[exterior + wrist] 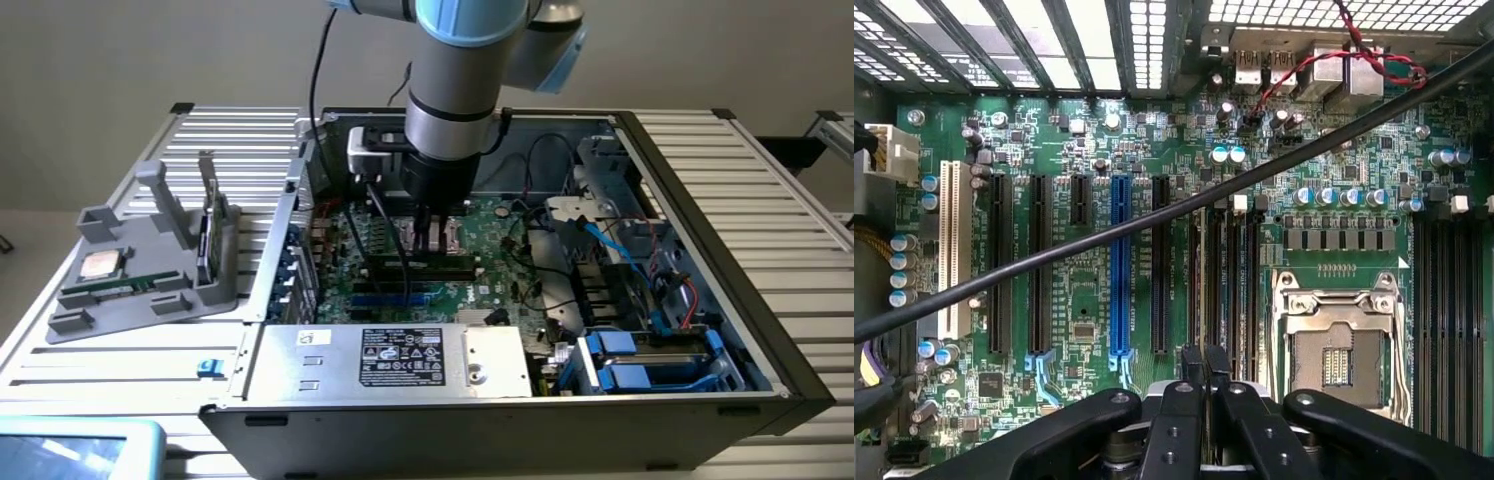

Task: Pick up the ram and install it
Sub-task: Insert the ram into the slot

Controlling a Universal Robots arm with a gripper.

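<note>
My gripper (424, 250) reaches down inside the open computer case, over the black memory slots (1226, 285) beside the empty processor socket (1339, 350). The fingers (1172, 405) stand shut close together. Between them a thin dark piece shows edge-on. In the exterior view a long, dark, narrow strip, the ram (400, 264), lies along the slot right under the fingertips. I cannot tell whether it is pressed fully down. A black cable (1154, 215) crosses diagonally in front of the motherboard (1084, 130).
A grey holder (134, 270) on the slatted table at the exterior view's left carries a silver processor chip (100, 265) and an upright stick (207, 215). A power supply (387, 360) sits at the case's near side. Drive bays with blue clips (627, 360) are at the right.
</note>
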